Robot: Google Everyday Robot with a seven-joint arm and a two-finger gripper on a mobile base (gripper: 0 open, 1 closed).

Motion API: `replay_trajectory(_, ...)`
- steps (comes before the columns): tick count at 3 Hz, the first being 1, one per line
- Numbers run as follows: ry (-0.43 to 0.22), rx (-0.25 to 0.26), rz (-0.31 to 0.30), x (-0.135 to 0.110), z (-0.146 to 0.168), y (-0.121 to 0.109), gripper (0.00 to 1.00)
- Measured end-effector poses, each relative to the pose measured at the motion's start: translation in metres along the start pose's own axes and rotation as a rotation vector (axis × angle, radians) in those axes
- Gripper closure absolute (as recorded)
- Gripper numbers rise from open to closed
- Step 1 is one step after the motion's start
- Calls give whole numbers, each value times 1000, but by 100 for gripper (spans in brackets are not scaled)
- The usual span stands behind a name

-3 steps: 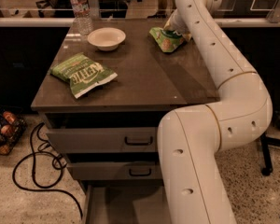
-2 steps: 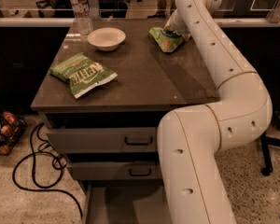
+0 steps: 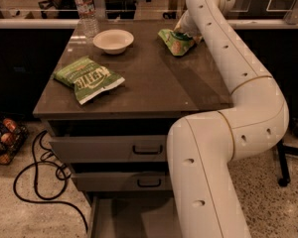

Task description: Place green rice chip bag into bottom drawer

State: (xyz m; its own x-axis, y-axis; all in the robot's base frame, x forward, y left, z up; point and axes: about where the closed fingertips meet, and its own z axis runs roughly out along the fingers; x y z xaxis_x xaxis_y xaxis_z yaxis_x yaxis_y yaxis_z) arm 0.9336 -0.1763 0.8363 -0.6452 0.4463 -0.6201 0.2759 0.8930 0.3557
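Observation:
The green rice chip bag [image 3: 173, 41] lies at the far right of the cabinet top, bright green with orange chips pictured on it. My gripper [image 3: 185, 29] is at the bag's far right end, right against it, mostly hidden behind my white arm [image 3: 238, 73]. The bottom drawer [image 3: 120, 216] is pulled out at the foot of the cabinet, with its flat grey floor showing; my arm covers its right part.
A duller green Kettle bag [image 3: 87, 77] lies at the front left of the top. A white bowl [image 3: 113, 39] and a water bottle [image 3: 86, 8] stand at the back left. Two upper drawers [image 3: 109, 148] are shut. Black cables [image 3: 39, 177] and a basket [image 3: 1, 139] are on the floor to the left.

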Motion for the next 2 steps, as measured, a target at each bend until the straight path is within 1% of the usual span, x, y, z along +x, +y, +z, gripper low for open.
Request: replay_trajectory(2, 0, 0, 0, 0, 0, 0, 100)
